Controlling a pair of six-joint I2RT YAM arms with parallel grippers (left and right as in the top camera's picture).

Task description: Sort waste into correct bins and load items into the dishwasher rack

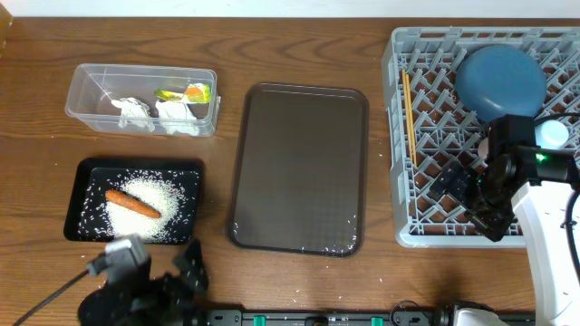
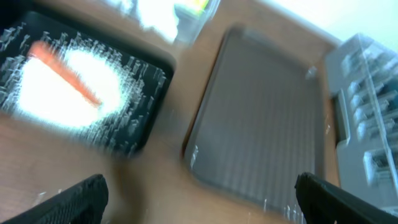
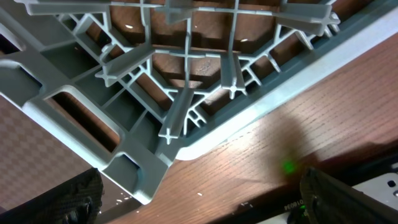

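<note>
Waste looks sorted already, so I judge the job near its close, with work at the black tray as the step in hand. On the left of the counter point(image 1: 299, 45), one clear container point(image 1: 91, 91) holds two crumpled napkins point(image 1: 133, 110) and one green-yellow wrapper point(image 1: 169, 93) (a small orange-and-white scrap point(image 1: 198, 91) beside it I cannot name). Below it, one black tray point(image 1: 136, 163) carries one carrot point(image 1: 132, 203) lying on a heap of rice point(image 1: 168, 213), too many grains to count. The left hand point(image 2: 202, 202) moves high up just in front of that tray, spread wide and holding nothing.

In the middle, one brown serving tray point(image 1: 299, 163) lies bare except for a few stray grains along its near rim.

At the right, one grey rack point(image 1: 426, 199) holds the chopsticks point(image 1: 410, 118) (they read as a single thin line along its left side, so I cannot count two), one dark-blue plate point(image 1: 500, 80) at the back and one light-blue cup point(image 1: 553, 134) just beside it. A pinkish dish shows only in part; the right arm covers part of the rack. The right hand point(image 3: 199, 199) hangs over the rack's near edge, fully spread and empty.

The next move, as I judge it, is to lower the left hand to the black tray with the carrot.
</note>
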